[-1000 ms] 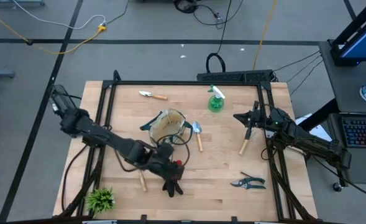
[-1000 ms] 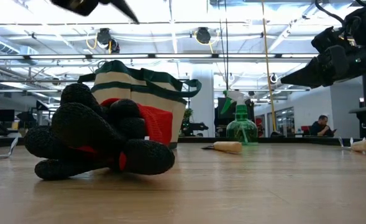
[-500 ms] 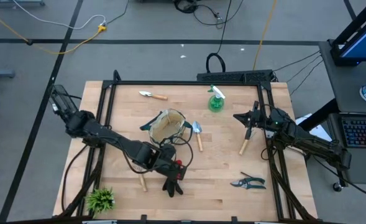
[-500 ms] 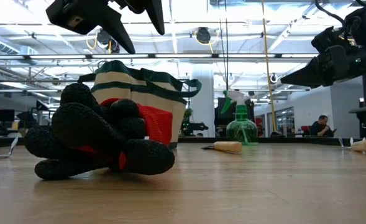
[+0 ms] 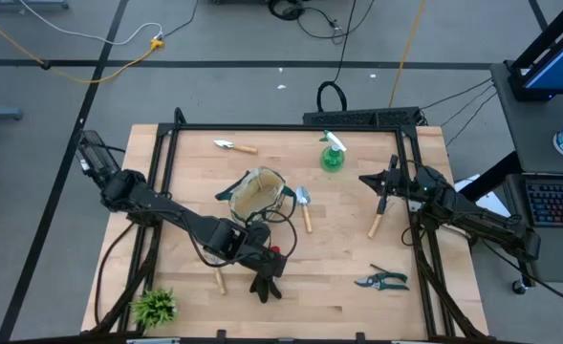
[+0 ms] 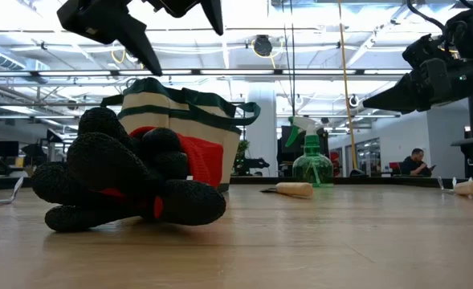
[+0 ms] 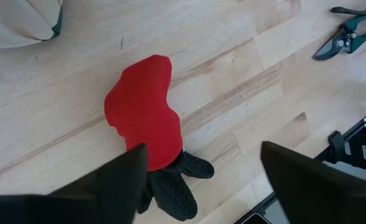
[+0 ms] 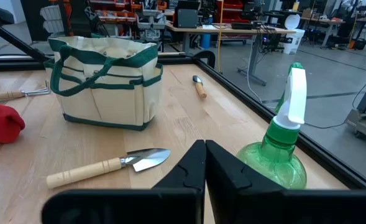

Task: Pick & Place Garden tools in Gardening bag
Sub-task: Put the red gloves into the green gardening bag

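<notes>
The red-and-black glove (image 7: pixel 145 124) lies flat on the table, just near of the beige gardening bag (image 5: pixel 257 191). It also fills the left of the low view (image 6: pixel 124 181). My left gripper (image 7: pixel 201 149) hangs open above the glove, touching nothing, with one finger over its black fingers. My right gripper (image 8: pixel 204 162) is shut and empty, held above the table at the right (image 5: pixel 380 183). It faces the green spray bottle (image 8: pixel 282 149) and the bag (image 8: pixel 105 81). The bag stands upright with its mouth open.
A trowel (image 5: pixel 304 205) lies right of the bag. Another trowel (image 5: pixel 235 146) lies at the far edge. A wooden-handled tool (image 5: pixel 376 222) lies below my right gripper. Pruning shears (image 5: pixel 381 280) lie near right. A wooden handle (image 5: pixel 218 278) and a plant (image 5: pixel 154 306) are near left.
My left gripper has come down toward the glove, its open fingers now showing in the low view. The glove and the other things have kept still.
</notes>
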You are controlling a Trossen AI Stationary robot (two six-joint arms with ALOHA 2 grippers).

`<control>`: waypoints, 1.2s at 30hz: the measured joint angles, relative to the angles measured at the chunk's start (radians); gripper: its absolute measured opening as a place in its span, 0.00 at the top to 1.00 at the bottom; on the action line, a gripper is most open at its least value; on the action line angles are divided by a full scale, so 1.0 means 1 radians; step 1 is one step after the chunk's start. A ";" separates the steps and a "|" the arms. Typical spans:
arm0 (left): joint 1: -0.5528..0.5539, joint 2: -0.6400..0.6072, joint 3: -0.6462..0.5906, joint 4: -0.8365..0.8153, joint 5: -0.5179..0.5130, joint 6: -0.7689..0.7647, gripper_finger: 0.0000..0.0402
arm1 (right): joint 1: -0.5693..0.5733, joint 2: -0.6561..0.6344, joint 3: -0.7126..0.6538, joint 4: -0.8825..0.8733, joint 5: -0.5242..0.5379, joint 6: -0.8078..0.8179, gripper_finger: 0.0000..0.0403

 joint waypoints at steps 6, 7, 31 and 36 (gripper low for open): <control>0.000 0.000 0.000 0.000 -0.016 0.017 0.02 | 0.000 0.000 0.000 0.000 0.000 0.000 1.00; 0.000 0.000 0.000 0.000 -0.016 0.018 0.04 | 0.000 0.000 0.000 0.000 0.000 0.000 1.00; 0.009 0.058 -0.002 -0.051 -0.009 0.012 0.03 | 0.000 0.000 -0.001 0.000 0.000 0.000 1.00; 0.010 0.058 -0.002 -0.052 -0.009 0.011 0.01 | 0.000 0.000 -0.001 0.000 0.002 0.000 1.00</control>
